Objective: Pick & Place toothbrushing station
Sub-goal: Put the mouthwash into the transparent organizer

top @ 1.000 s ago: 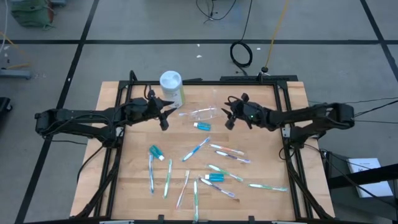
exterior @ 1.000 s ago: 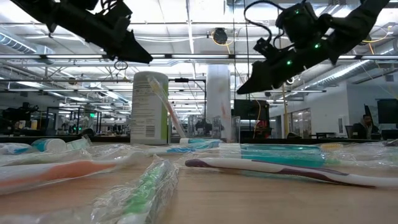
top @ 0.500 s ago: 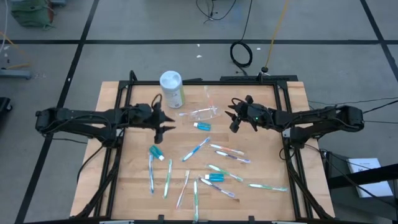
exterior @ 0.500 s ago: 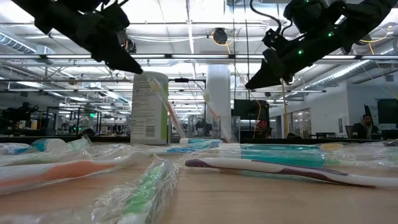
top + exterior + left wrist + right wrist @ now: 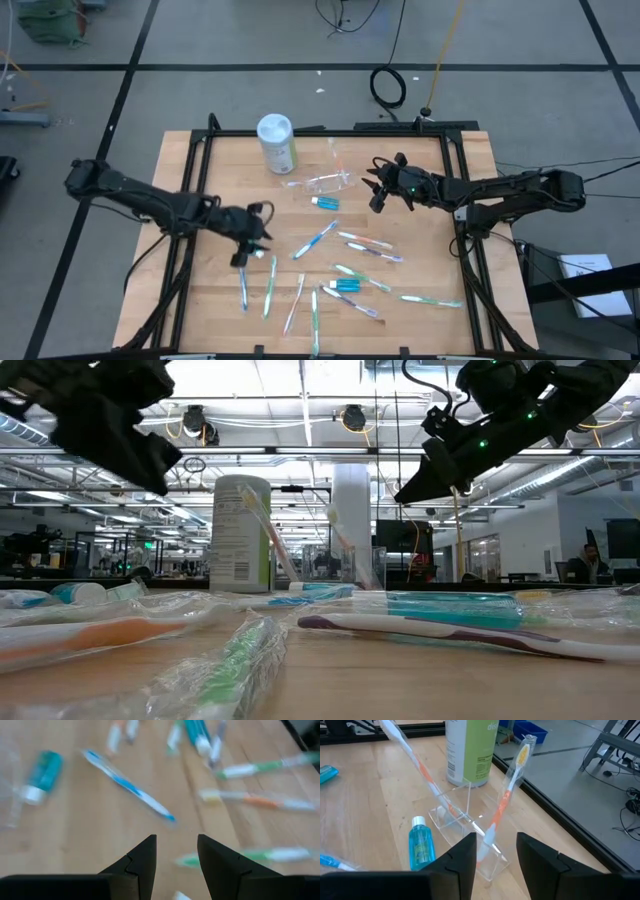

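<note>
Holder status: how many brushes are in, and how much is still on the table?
Done: two orange brushes stand in the clear holder. In hand: nothing; the open left gripper hovers over the mouthwash bottle and loose brushes, and the open right gripper waits by the holder. Left: roughly ten brushes and three mouthwash bottles still lie on the table.

It was a big open lab: strip lights [image 5: 300, 455] overhead, glass partitions [image 5: 120, 550] behind, cables [image 5: 390, 85] trailing over grey floor tiles [image 5: 250, 90].
</note>
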Robot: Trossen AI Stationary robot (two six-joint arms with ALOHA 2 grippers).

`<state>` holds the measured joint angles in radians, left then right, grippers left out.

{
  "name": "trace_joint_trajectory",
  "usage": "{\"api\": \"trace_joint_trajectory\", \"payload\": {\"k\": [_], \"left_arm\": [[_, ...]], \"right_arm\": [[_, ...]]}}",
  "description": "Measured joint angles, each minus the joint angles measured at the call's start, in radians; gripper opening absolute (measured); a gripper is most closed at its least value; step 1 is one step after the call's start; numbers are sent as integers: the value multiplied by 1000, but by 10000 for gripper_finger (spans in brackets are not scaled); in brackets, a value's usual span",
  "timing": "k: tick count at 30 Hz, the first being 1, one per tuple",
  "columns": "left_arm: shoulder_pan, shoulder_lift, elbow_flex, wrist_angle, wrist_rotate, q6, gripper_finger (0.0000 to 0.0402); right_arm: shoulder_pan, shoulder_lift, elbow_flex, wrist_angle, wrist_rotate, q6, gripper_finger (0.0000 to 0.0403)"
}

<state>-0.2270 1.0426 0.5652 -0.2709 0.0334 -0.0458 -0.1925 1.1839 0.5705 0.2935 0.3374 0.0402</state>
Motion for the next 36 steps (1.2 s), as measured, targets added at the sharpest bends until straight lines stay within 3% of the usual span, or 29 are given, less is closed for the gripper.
{"api": "trace_joint_trajectory", "payload": {"k": [3,6,10,14,31,36], "left_arm": [[-65,67,9,-11,-9,-2,149],[-103,152,72,-135,-49,-18,149],[-123,266,175,-322,-84,-49,149],[-124,367,213,-383,-85,-71,150],[-100,555,230,-396,-77,85,149],[-100,541,227,-387,-80,116,118]], "right_arm": [[0,0,0,0,0,0,130],[0,0,0,0,0,0,130],[0,0,0,0,0,0,130],[0,0,0,0,-1,0,130],[0,0,0,-2,-3,0,130],[0,0,0,-2,-3,0,130]]}}
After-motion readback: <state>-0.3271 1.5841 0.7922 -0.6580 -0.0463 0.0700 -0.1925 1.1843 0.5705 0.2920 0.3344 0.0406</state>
